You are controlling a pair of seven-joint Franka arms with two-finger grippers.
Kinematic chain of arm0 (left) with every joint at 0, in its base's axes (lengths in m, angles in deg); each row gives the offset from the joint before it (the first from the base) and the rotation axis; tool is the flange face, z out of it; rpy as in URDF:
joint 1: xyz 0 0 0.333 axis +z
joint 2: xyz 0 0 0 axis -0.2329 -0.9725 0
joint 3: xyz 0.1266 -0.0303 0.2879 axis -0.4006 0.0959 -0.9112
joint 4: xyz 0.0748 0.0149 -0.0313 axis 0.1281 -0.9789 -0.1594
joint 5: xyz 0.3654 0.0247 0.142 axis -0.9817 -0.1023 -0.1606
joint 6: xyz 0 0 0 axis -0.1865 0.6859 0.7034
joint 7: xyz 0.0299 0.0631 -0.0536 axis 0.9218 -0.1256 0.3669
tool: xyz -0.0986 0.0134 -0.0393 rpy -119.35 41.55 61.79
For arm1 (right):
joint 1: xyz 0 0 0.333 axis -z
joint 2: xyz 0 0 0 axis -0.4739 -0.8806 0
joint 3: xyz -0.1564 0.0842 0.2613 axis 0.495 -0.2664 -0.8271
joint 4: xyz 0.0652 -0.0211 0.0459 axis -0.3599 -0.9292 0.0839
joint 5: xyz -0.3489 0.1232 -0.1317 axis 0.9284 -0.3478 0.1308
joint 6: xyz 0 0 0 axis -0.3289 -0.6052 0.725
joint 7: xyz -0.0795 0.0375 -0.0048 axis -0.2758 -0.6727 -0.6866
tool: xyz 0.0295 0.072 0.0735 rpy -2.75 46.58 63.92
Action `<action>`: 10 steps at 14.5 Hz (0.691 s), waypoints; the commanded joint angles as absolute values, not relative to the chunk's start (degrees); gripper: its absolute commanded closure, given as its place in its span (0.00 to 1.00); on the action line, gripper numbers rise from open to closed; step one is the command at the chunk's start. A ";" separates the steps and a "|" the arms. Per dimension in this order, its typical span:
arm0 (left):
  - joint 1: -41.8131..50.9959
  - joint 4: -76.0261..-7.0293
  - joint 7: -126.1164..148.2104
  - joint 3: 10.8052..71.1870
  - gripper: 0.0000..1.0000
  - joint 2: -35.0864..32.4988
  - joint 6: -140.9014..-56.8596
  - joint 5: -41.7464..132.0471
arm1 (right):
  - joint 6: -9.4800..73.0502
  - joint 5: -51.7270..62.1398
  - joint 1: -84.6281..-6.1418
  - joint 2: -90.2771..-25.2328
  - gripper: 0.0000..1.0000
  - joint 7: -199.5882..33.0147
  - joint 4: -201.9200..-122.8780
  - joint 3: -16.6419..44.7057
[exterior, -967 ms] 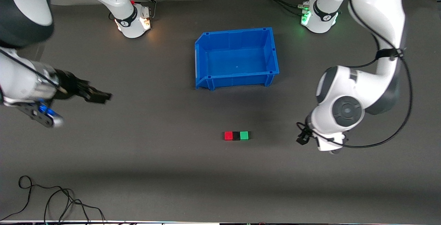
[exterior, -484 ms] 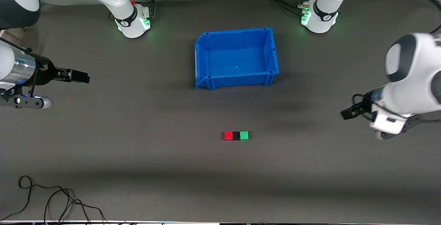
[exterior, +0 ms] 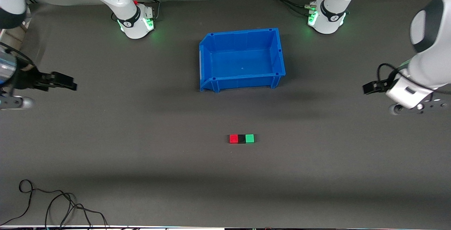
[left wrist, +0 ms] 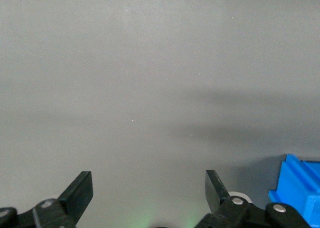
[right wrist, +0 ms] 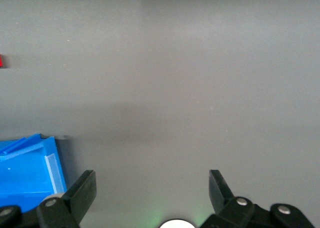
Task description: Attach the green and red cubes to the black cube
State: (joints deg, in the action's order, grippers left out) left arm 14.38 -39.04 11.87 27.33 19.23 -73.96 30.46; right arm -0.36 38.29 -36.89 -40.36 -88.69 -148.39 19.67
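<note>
Both claws empty, fingers apart | left claw (exterior: 370,87) over table (exterior: 141,159) at left arm's end, right claw (exterior: 67,81) at right arm's end, each farther out than before | red cube (exterior: 233,138), black cube (exterior: 241,139), green cube (exterior: 249,138) touching in a row, nearer the camera than blue bin (exterior: 242,82), unmoved

small bright red solid cube (exterior: 233,138), small matte black solid cube (exterior: 241,138), small bright green solid cube (exterior: 249,138), open blue plastic bin (exterior: 208,64), plain dark grey desk (exterior: 141,145), white arms with black hands, green base lights
</note>
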 commanded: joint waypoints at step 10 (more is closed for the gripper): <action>16.80 -30.14 2.93 27.07 0.02 18.88 -70.23 37.74 | 5.72 44.07 -31.01 -36.49 0.00 -94.38 -153.29 8.76</action>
